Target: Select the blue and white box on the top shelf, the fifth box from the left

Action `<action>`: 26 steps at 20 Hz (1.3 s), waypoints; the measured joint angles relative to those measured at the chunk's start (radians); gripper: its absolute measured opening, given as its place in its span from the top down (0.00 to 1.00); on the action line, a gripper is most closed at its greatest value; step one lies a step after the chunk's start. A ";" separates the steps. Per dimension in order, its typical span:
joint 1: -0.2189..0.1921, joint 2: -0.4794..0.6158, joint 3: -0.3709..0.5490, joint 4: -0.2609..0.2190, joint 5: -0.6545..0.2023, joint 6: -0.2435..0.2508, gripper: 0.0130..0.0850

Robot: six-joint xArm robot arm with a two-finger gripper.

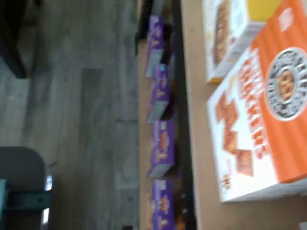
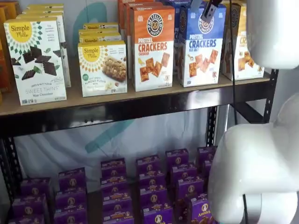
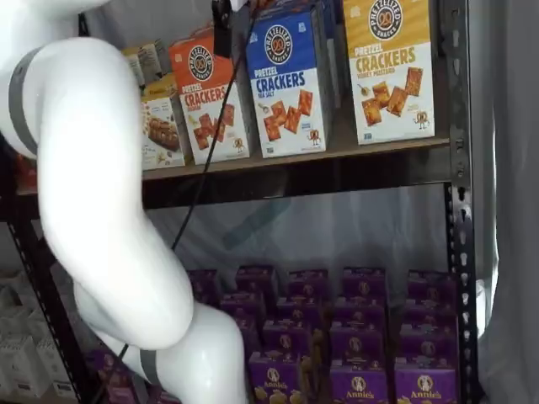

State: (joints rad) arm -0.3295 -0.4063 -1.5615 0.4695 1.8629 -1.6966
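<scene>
The blue and white box [image 2: 201, 46] stands on the top shelf [image 2: 140, 101] between an orange-topped and a yellow-topped box; it shows in both shelf views [image 3: 286, 80]. It does not show in the wrist view. My gripper [image 2: 209, 11] hangs from the view's top edge in front of the blue box's top, with a cable beside it. In a shelf view the gripper [image 3: 222, 32] shows only as a dark finger side-on, level with the box tops. No gap between fingers shows and no box is held. The shelf board [image 3: 354, 150] is tan.
The orange-topped box [image 2: 152, 46] and yellow-topped box [image 2: 243, 42] flank the blue one; the wrist view shows the orange-topped one lying close [image 1: 259, 120] [image 1: 230, 33] to a Simple Mills box. Simple Mills boxes [image 2: 37, 60] stand further left. Purple boxes [image 2: 149, 186] fill the lower level. My white arm [image 3: 101, 194] stands before the shelves.
</scene>
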 joint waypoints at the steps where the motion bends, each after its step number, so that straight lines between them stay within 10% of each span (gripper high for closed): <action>1: -0.008 -0.010 0.010 0.019 -0.030 0.000 0.00; 5: -0.013 -0.035 0.036 0.045 -0.154 0.001 0.00; 12: 0.034 0.015 0.017 -0.066 -0.298 -0.027 0.00; 26: 0.060 0.171 -0.105 -0.166 -0.236 -0.045 0.00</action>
State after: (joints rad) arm -0.2691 -0.2357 -1.6664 0.3037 1.6272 -1.7416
